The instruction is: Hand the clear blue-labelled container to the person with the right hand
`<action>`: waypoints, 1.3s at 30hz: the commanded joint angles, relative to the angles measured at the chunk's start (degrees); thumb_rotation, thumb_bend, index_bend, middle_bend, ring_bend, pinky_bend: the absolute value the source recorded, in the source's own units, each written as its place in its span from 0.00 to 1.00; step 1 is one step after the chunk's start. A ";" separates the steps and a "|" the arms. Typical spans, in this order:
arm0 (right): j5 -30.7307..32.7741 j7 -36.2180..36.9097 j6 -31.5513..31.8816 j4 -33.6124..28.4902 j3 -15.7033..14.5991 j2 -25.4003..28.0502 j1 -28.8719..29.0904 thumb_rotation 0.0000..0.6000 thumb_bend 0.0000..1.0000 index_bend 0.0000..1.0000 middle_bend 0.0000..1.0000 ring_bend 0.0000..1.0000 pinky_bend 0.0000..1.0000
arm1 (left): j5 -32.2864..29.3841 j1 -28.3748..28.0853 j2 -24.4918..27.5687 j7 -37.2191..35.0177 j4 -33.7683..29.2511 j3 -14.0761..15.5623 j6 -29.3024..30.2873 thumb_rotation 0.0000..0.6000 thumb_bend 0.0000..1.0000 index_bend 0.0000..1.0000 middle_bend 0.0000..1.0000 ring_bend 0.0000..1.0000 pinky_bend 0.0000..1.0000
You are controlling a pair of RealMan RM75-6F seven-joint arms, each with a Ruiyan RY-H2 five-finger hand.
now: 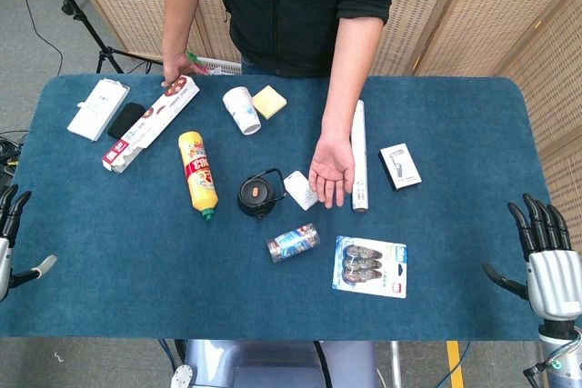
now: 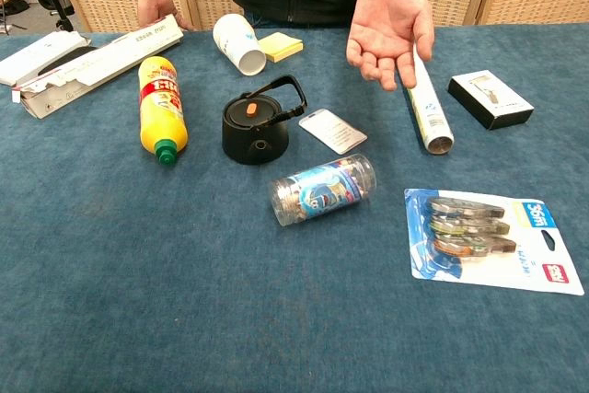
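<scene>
The clear blue-labelled container (image 1: 293, 243) lies on its side near the middle of the blue table, also seen in the chest view (image 2: 323, 189). The person's open palm (image 1: 332, 170) hovers face up just beyond it (image 2: 390, 27). My right hand (image 1: 546, 256) hovers at the table's right front edge, fingers apart and empty, far right of the container. My left hand (image 1: 11, 233) hovers at the left front edge, fingers spread, holding nothing. Neither hand shows in the chest view.
Around the container lie a black kettle, a white tag (image 1: 301, 190), a yellow bottle (image 1: 197, 173), a blister pack (image 1: 369, 265), a white tube (image 1: 359, 156), a black-and-white box (image 1: 399, 166), a paper cup (image 1: 242, 110), sticky notes (image 1: 269, 102) and a long carton (image 1: 151, 122).
</scene>
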 commanded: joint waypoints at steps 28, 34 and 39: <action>-18.01 12.26 -23.71 4.15 -8.59 -7.62 22.08 1.00 0.08 0.26 0.18 0.05 0.14 | -3.35 -0.59 0.88 0.17 -1.37 -1.16 -2.68 1.00 0.00 0.00 0.00 0.00 0.06; -14.55 8.02 -28.88 3.18 -6.05 -11.69 25.62 1.00 0.18 0.27 0.19 0.07 0.15 | -4.02 -0.78 1.02 -0.11 -1.42 -1.28 -3.48 1.00 0.00 0.00 0.00 0.00 0.06; -11.43 4.14 -32.49 2.61 -3.98 -15.11 28.19 1.00 0.26 0.27 0.19 0.07 0.16 | -4.34 -1.03 1.07 -0.13 -1.41 -1.28 -4.17 1.00 0.00 0.00 0.00 0.00 0.06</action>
